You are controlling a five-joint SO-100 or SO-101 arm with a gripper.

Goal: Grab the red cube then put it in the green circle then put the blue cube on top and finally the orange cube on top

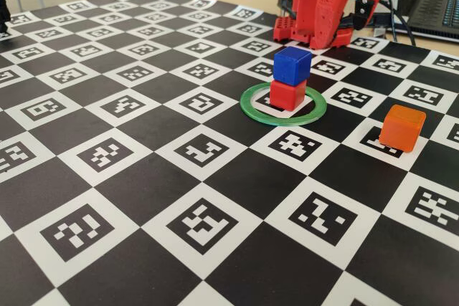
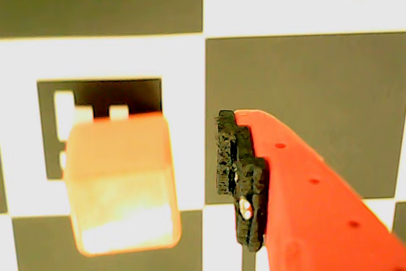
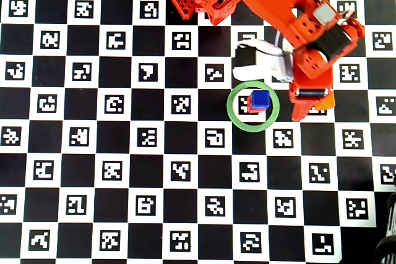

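Note:
The red cube [image 1: 287, 96] sits inside the green circle [image 1: 252, 109], and the blue cube [image 1: 292, 64] rests on top of it, slightly offset. In the overhead view the blue cube [image 3: 260, 99] covers most of the red cube [image 3: 250, 107] within the green circle [image 3: 253, 129]. The orange cube [image 1: 401, 127] stands alone on the board, right of the ring. My gripper [image 3: 311, 106] hangs over the orange cube [image 3: 327, 100], open. In the wrist view the orange cube [image 2: 120, 182] lies left of one black finger pad [image 2: 238, 176], not touching it. The other finger is out of frame.
The surface is a black-and-white checkerboard with marker tags [image 1: 201, 150]. The red arm base [image 1: 315, 5] stands at the far edge, behind the stack. A laptop [image 1: 437, 5] sits off the board at the back right.

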